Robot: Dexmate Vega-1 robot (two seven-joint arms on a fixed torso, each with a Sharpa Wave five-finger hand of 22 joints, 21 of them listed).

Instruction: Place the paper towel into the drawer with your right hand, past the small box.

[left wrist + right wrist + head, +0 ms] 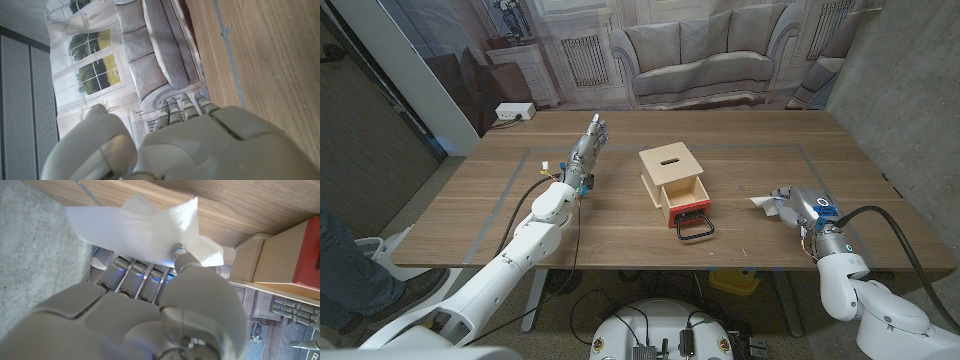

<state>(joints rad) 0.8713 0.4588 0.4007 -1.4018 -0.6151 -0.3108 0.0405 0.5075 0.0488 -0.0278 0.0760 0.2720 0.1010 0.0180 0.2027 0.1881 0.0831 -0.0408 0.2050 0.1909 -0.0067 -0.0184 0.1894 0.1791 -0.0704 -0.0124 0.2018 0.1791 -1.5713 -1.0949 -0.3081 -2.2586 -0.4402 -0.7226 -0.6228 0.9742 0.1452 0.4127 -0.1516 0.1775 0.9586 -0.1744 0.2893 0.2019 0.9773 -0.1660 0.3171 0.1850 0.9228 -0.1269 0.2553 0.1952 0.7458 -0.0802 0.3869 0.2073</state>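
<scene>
In the head view, the right hand sits near the right edge of the wooden surface, its fingers closed on a white paper towel that sticks out toward the middle. The small box stands at the centre, and its red-fronted drawer is pulled open toward the robot, a black wire handle lying at its front. The towel is well apart from the drawer. The left hand stands far out on the left side, fingers extended and together, holding nothing.

The left wrist view shows the back of the left hand with its fingers straight, the printed backdrop beyond them.

The right wrist view shows the right hand pinching the paper towel between thumb and fingers, with the small box and the red drawer front off to one side.

The towel looks grasped, so the carry is the step in hand. The next move likely calls for lifting the towel, swinging it inward over the open drawer, lowering it and releasing without catching the handle.
</scene>
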